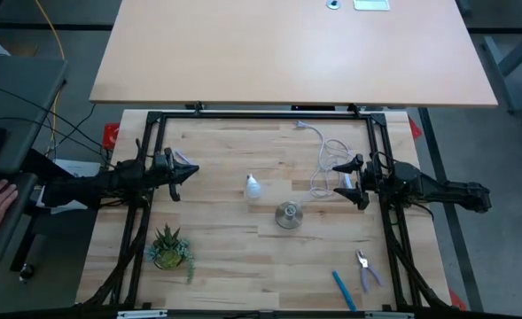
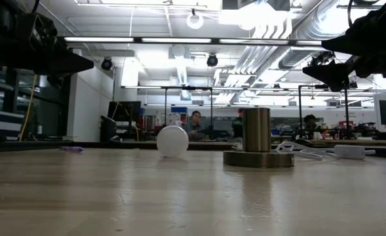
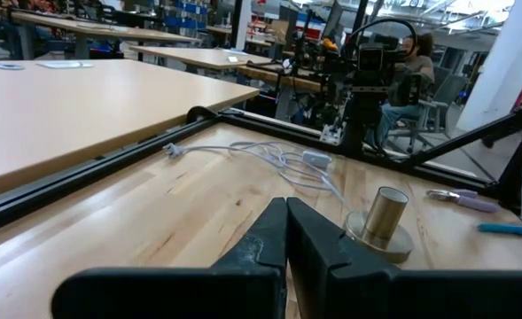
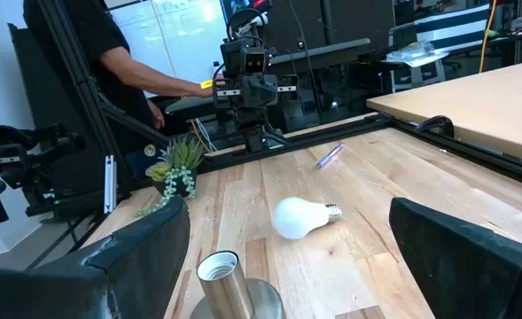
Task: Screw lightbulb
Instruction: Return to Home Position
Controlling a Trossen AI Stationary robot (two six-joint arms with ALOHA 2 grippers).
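At mid-left of the high frame, the left claw (image 1: 188, 172) hangs over the surface (image 1: 225, 275), fingers pressed together and empty. Just left of centre the lightbulb (image 1: 253, 187) lies on its side, near the socket (image 1: 287, 214) but apart from it. At mid-right, the right claw (image 1: 344, 178) stands wide apart, empty.
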